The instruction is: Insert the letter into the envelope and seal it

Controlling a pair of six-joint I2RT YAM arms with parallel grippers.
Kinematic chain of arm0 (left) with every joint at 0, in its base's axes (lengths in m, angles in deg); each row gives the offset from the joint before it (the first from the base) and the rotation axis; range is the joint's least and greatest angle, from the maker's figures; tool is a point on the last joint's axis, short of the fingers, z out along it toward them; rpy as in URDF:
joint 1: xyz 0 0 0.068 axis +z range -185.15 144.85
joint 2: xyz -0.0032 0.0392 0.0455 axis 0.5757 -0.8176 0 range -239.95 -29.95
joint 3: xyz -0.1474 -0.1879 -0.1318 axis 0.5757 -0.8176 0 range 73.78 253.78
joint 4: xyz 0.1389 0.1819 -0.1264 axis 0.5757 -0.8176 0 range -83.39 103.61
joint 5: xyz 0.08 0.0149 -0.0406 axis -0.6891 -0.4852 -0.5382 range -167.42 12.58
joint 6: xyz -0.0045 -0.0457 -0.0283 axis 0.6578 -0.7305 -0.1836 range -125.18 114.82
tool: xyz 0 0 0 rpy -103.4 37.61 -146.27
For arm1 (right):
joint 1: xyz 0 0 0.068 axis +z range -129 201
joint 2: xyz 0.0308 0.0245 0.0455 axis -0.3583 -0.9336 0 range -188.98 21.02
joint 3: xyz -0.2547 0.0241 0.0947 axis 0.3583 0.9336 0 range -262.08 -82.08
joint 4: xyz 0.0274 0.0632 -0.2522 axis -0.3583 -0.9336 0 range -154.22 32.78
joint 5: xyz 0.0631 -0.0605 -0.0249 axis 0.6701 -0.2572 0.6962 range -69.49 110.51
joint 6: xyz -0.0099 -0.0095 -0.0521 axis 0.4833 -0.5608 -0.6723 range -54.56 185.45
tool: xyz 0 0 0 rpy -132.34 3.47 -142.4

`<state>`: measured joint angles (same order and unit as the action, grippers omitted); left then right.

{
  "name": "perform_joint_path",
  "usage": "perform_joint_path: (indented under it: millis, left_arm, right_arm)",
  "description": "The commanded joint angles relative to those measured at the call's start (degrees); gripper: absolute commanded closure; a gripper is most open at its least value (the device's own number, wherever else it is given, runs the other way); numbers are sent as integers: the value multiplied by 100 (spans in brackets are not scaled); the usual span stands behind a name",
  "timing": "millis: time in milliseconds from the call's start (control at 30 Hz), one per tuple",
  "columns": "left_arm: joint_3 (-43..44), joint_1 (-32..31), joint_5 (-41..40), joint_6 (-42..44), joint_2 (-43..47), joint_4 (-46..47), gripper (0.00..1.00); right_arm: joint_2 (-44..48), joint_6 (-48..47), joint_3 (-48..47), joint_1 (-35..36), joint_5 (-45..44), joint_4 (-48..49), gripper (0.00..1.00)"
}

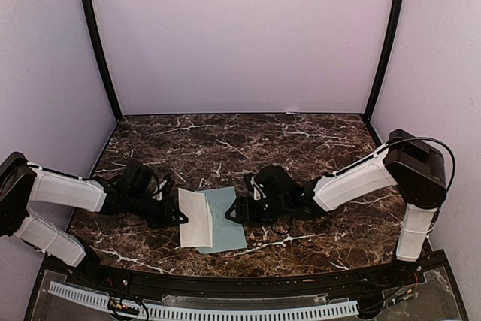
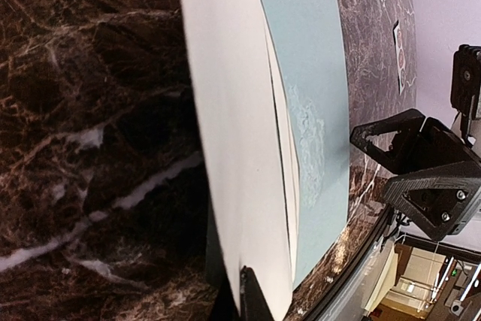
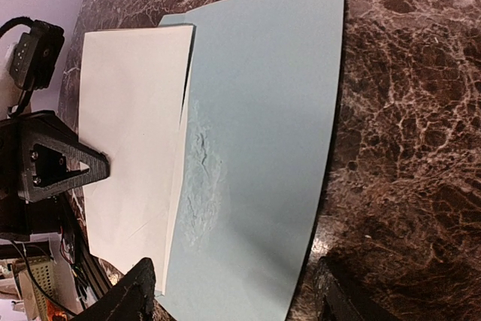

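The pale teal envelope (image 1: 228, 219) lies flat on the marble table (image 1: 301, 148), with a wrinkled patch near its open left side (image 3: 199, 178). The white letter (image 1: 194, 217) overlaps that side and lies on top, not slid in. It shows large in the left wrist view (image 2: 233, 125) and in the right wrist view (image 3: 131, 133). My left gripper (image 1: 177, 216) is shut on the letter's left edge, one finger on top (image 2: 255, 302). My right gripper (image 1: 239, 211) is open, and its fingers (image 3: 128, 298) straddle the envelope's right end (image 3: 263, 110) without touching it.
A small white sticker strip (image 2: 398, 58) lies far back on the table, by the rear wall (image 1: 291, 113). Purple walls close in three sides. A black rail and a white slotted strip (image 1: 225, 310) run along the near edge.
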<state>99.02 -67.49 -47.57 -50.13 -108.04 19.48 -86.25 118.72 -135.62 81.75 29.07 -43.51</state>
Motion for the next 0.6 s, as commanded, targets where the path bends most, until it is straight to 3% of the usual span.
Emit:
perform_joint_path:
  millis: [0, 567]
  left_arm:
    - [-74, 39, 71, -103, 79, -116, 100]
    - [-102, 43, 225, -91, -352, 94, 100]
  right_arm:
    - [-126, 66, -7, 52, 3, 87, 32]
    - [-258, -10, -99, 54, 197, 158, 32]
